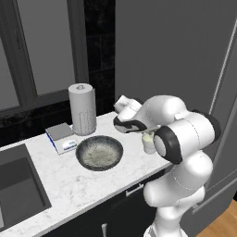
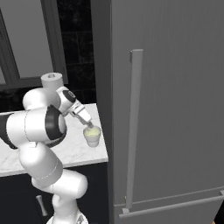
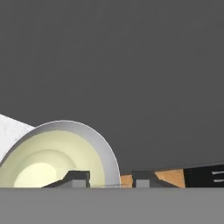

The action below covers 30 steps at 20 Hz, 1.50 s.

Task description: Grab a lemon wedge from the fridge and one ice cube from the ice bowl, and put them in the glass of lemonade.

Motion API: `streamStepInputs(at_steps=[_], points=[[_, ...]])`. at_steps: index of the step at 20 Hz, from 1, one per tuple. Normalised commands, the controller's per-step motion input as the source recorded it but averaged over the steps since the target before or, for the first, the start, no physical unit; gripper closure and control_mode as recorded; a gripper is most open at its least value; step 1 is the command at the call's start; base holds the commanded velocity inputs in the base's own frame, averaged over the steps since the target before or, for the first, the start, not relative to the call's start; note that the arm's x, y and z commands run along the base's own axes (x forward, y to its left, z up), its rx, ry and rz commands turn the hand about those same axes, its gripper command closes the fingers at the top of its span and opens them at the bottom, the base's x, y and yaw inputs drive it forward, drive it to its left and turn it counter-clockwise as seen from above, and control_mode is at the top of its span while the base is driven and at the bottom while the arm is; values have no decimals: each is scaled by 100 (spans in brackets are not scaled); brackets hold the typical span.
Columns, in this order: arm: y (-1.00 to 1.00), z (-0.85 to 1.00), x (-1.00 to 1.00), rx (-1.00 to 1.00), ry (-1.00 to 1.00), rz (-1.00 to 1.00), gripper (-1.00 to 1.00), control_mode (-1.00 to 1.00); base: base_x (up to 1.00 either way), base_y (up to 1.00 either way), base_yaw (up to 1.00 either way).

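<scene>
Gripper [image 2: 89, 124] over glass of lemonade [image 2: 92, 136] — fingers apart, seemingly empty; no legible writing.

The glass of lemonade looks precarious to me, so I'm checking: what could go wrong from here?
1. The glass of lemonade stands near the counter's corner by the fridge; a nudge from the hand, right above its rim, might tip it over.
2. One fingertip looks outside the rim, so a drop might miss.

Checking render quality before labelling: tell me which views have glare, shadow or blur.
Left base view: sharp, soft highlights on the arm, no hard shadows around the ice bowl. Right base view: flat, even light on the fridge. Hand view: glass of lemonade cropped, crisp.
</scene>
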Motion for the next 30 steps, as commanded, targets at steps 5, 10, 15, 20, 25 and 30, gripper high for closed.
streamStepInputs(at_steps=[5,10,15,20,25,30], points=[[0,0,0,-5,0,-6,-100,-100,0,0,0],[0,0,-3,-4,0,-6,-100,-100,0,0,0],[0,0,-6,-3,0,-7,-100,-100,0,0,0],[0,0,-3,-3,0,-7,-100,-100,0,0,0],[0,41,-41,0,-1,-7,-100,-100,0,0,0],[0,43,-94,0,-5,0,-100,-100,0,0,0]])
